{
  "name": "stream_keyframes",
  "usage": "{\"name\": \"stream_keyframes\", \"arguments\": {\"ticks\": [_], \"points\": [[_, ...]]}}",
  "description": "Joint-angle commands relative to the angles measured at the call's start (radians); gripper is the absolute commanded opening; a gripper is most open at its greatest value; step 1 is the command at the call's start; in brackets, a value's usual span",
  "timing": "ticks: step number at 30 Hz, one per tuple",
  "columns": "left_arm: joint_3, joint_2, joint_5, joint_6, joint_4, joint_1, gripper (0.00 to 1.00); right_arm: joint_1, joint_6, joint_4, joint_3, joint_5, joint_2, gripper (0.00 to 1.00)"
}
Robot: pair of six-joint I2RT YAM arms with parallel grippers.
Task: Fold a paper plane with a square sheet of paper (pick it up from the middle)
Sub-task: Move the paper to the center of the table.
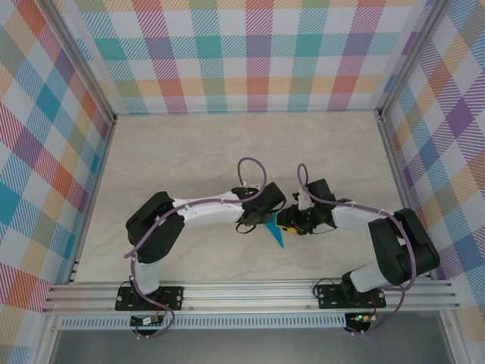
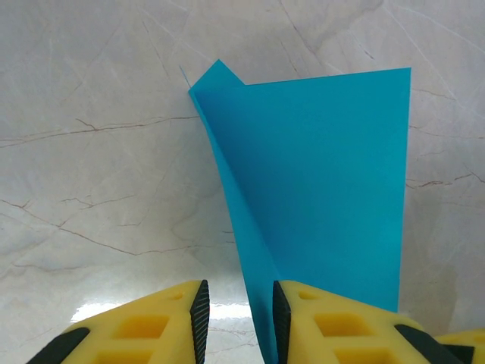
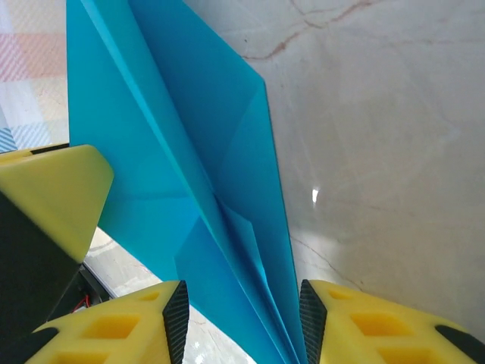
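Left hand: the left hand (image 2: 239, 322) has its yellow fingers with black pads standing apart. A folded edge of the paper runs into the gap, close to one pad, with bare bench showing before the other, so nothing is clamped.
Right hand: the right hand (image 3: 242, 318) has its fingers apart on either side of the paper's creased layers. One pad is at the paper's edge, but I cannot tell whether the pair bears on it.
Sheet of paper: the thin teal-blue sheet of paper (image 2: 318, 189) is folded narrow, with a long crease and a pointed end. It sits between the two hands at the middle of the bench.
Long axis: from above, it runs from between the hands toward the arm bases, with the point nearest them. From the left wrist, it stretches straight ahead of the fingers.
Nearer hand: neither to speak of, as both are at the paper, the left on its folded edge and the right astride its body.
Arms: both are bent at the elbow, with forearms turned inward and wrists nearly facing each other.
Bench: the pale marbled bench (image 2: 91, 189) lies under the paper.
Coming move: probably a pinch by the right hand on the creased layers between its fingers.
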Motion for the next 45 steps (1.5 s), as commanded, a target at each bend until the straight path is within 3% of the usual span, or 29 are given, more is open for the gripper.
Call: {"name": "stream_keyframes", "arguments": {"ticks": [1,19,36,41,45], "points": [[-0.019,-0.037,-0.026,0.002,-0.003,0.002,0.3,0.019,-0.039,0.036,0.037,-0.064,0.035,0.45],[-0.034,-0.057,-0.037,-0.003,-0.008,0.003,0.3,0.09,-0.085,0.013,0.06,-0.025,0.067,0.44],[-0.067,-0.099,-0.022,-0.006,0.011,0.003,0.3,0.156,-0.131,-0.102,0.129,0.171,0.118,0.24],[-0.124,-0.177,-0.03,-0.008,0.052,0.003,0.3,0.196,-0.136,-0.167,0.171,0.249,0.12,0.11],[-0.213,-0.29,-0.093,-0.044,0.054,0.003,0.31,0.254,-0.11,-0.253,0.229,0.385,0.104,0.02]]}}
